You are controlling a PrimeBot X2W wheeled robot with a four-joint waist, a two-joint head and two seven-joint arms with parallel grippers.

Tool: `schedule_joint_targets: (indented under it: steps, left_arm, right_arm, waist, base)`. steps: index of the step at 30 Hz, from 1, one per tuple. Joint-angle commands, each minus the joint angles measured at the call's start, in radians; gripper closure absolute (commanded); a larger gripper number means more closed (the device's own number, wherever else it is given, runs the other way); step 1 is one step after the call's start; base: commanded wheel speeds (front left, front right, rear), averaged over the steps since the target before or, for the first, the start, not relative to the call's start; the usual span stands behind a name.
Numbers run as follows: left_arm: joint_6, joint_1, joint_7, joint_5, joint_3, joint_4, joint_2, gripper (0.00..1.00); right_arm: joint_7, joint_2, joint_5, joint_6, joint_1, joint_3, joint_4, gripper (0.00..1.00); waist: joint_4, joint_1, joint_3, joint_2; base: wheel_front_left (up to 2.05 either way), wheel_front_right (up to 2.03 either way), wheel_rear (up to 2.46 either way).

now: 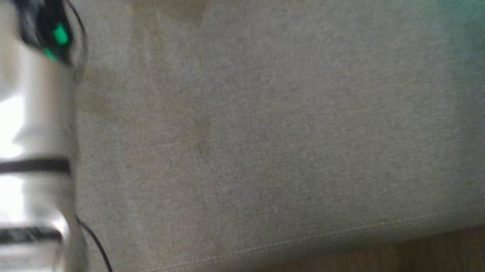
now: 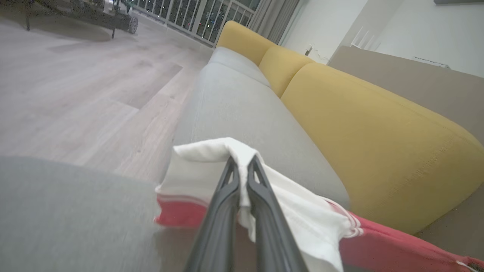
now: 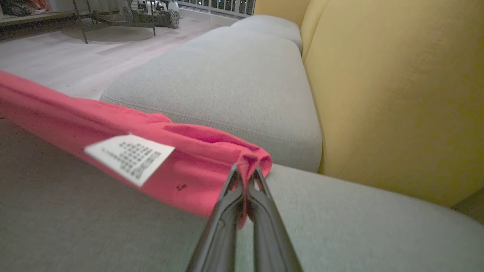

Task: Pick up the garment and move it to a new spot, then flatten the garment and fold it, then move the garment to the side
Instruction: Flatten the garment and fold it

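The left gripper (image 2: 242, 161) was clamped on the white end of the garment (image 2: 302, 213), the right gripper (image 3: 246, 172) on its red end, over the grey sofa cushion (image 3: 234, 79).

Garment (image 3: 189, 181) soft cloth — seat (image 1: 269, 127) coarse weave — floor (image 2: 75, 94) wood.

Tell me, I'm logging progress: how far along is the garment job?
Done: the pick-up. The left gripper is shut on the garment at its white end, the right gripper at its red end, and the cloth hangs over the grey seat cushion. In hand: the move to a new spot. Left: laying down, flattening, folding, moving aside.
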Motion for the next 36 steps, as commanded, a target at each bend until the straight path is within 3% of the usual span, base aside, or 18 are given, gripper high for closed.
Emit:
schedule_joint_targets:
  steps: [1,9,16,24,30,36]
  left_arm:
    - [-0.004,0.078,0.013,-0.039,0.010,-0.069,0.038,1.00]
    - [0.010,0.492,0.135,-0.130,0.014,-0.304,0.076,1.00]
    - [0.121,0.890,0.251,-0.179,0.039,-0.661,0.097,1.00]
    - [0.266,1.216,0.358,-0.199,0.045,-1.033,0.092,1.00]
    - [0.336,1.319,0.436,-0.201,0.020,-1.201,0.090,1.00]
    - [0.367,1.234,0.477,-0.166,-0.033,-1.150,0.078,1.00]
  right_arm:
    - [0.017,0.018,0.048,-0.001,0.045,0.007,-0.001,1.00]
    - [0.086,0.032,0.176,-0.001,0.274,0.054,-0.034,1.00]
    - [0.148,-0.011,0.252,-0.001,0.564,0.056,-0.249,1.00]
    - [0.254,-0.002,0.222,-0.001,0.933,-0.141,-0.617,1.00]
    - [0.379,0.074,0.175,-0.001,1.121,-0.263,-0.905,1.00]
    - [0.447,0.100,0.162,-0.001,1.113,-0.267,-0.965,1.00]
  waist:
    - [-0.016,-0.0002,-0.117,0.0000]
    - [-0.042,-0.0002,-0.261,0.0000]
    - [-0.065,-0.0002,-0.343,0.0000]
    - [-0.064,-0.0002,-0.393,0.0000]
    - [-0.071,-0.0002,-0.373,0.0000]
    - [-0.075,-0.0002,-0.321,0.0000]
  base:
    - [0.00,0.00,0.00]
    - [0.00,0.00,0.00]
    - [0.00,0.00,0.00]
    - [0.00,0.00,0.00]
    - [0.00,0.00,0.00]
    - [0.00,0.00,0.00]
